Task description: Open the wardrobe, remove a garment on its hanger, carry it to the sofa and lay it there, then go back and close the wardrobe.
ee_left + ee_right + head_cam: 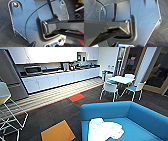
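Observation:
In the head view the bright blue sofa [140, 117] fills the lower right. The white garment [103, 130] lies crumpled on its seat, near the left end. I cannot make out the hanger in the folds of fabric. Both wrist views look down past the robot's own dark plate and jointed bar at grey carpet [6, 27], and neither shows what the fingers hold.
An orange carpet tile [58, 132] lies left of the sofa and a red one [76, 97] farther ahead. A white wire-frame stool [7, 109] stands at the left edge. A white table with chairs [120, 82] is behind the sofa, a kitchen counter [62, 77] along the far wall.

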### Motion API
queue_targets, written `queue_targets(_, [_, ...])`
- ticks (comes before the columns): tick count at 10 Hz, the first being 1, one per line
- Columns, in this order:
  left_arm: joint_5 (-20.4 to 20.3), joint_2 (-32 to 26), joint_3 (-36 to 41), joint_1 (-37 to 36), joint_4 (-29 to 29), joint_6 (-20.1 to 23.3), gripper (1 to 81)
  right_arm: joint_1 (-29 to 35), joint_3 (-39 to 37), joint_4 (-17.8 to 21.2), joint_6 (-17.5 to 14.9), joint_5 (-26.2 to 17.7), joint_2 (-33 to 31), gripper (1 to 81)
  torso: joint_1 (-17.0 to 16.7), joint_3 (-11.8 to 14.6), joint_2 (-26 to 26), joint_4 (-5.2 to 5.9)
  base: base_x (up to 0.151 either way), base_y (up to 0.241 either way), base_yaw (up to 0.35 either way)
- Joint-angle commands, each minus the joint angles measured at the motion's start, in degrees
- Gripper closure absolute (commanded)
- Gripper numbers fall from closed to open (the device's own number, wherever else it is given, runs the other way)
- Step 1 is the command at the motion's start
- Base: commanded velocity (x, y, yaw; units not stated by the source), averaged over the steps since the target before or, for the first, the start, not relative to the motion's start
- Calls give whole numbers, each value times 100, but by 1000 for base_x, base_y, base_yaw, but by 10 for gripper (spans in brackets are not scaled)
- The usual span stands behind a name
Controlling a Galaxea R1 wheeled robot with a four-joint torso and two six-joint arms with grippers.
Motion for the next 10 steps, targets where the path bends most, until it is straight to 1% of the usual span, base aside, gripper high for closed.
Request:
queue_targets(1, [296,-36,37,-153,41,12,10,84,20,-17,-20,-329,18,10,5,0,0,0,0,0,285])
queue_targets(10, [323,77,-59,-153,58,12,10,101,-49,9,-11,-338,36,10,5,0,0,0,0,0,285])
